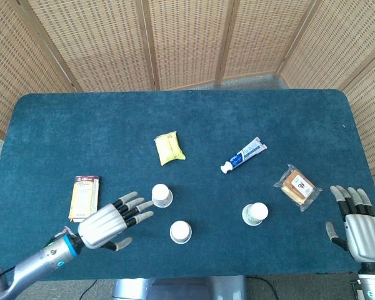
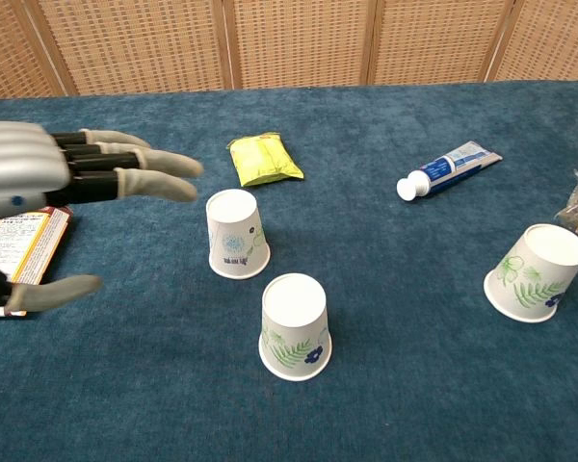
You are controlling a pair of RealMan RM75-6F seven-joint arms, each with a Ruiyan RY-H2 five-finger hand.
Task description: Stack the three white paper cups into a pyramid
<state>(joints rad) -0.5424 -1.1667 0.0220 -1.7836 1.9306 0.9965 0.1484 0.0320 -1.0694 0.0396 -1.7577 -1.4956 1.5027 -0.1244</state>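
Three white paper cups stand upside down and apart on the blue table. One cup (image 1: 162, 195) (image 2: 236, 234) is left of centre, a second cup (image 1: 180, 232) (image 2: 295, 326) sits nearer the front edge, and a third cup (image 1: 255, 214) (image 2: 536, 272) stands off to the right. My left hand (image 1: 109, 222) (image 2: 53, 192) hovers open just left of the first cup, fingers stretched toward it, holding nothing. My right hand (image 1: 357, 220) hovers open at the table's front right corner, far from the cups.
A yellow snack packet (image 1: 169, 148) (image 2: 263, 160) lies behind the cups. A toothpaste tube (image 1: 244, 155) (image 2: 450, 168) lies at centre right, a wrapped biscuit pack (image 1: 297, 187) further right. A small orange box (image 1: 84, 197) (image 2: 21, 250) lies by my left hand. Wicker screens stand behind the table.
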